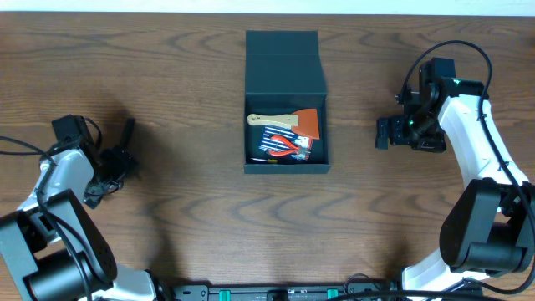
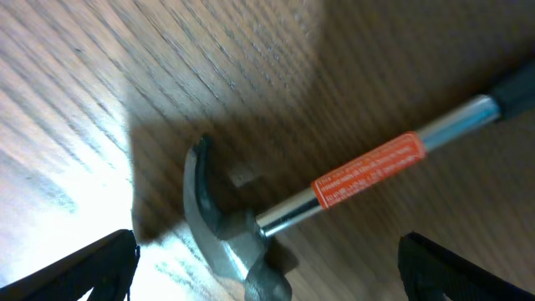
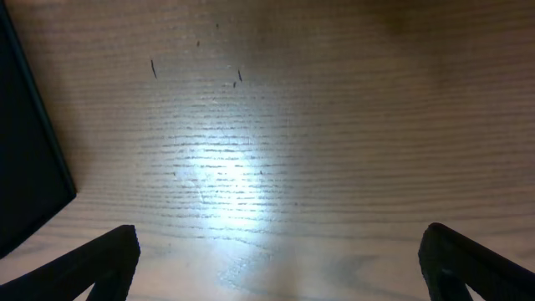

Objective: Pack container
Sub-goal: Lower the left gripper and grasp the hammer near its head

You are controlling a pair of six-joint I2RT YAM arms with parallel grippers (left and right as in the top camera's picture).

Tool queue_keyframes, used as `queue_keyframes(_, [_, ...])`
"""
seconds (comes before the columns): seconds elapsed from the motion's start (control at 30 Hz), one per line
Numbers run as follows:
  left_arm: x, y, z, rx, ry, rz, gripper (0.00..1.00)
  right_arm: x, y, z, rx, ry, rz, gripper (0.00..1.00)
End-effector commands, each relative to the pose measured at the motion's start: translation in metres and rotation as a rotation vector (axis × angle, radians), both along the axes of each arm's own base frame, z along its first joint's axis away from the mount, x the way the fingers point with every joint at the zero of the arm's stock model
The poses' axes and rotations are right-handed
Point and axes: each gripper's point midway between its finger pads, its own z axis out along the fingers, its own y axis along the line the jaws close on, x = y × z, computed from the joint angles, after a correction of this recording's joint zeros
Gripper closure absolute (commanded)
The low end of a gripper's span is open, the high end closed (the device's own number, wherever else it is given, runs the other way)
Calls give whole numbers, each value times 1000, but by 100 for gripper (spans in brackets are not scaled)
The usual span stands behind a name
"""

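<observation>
The container is seen at the upper middle of the overhead frame. Its flap lid is folded back toward the top edge, and a wooden-handled scraper and red-handled pliers are laid inside. At the left, the left tool is spread wide above a hammer lying on the worktop, and nothing is gripped. The right tool is likewise spread wide over the worktop at the right, and the container's dark wall is seen at the left edge of its view.

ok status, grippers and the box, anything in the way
Left gripper open, above hammer lying on table. Right gripper open, empty, beside container. Container open, tools inside. Nothing seen blocking it.
</observation>
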Motion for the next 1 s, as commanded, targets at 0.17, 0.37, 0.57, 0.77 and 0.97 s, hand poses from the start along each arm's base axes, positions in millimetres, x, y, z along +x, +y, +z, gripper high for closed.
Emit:
queue_keyframes(0.17, [-6, -1, -21, -17, 54, -8, 2, -3, 2, 0, -5, 13, 16, 1])
queue_keyframes(0.37, [-6, -1, -21, -17, 54, -8, 7, -3, 2, 0, -5, 13, 16, 1])
queue_keyframes(0.57, [-7, -1, -21, -18, 55, -8, 22, -4, 2, 0, -5, 15, 16, 1])
queue_keyframes(0.77, [-8, -1, -21, -21, 61, -8, 37, -7, 2, 0, -4, 29, 16, 1])
queue_keyframes(0.97, [-8, -1, -21, -21, 61, -8, 49, -9, 2, 0, -3, 35, 17, 1])
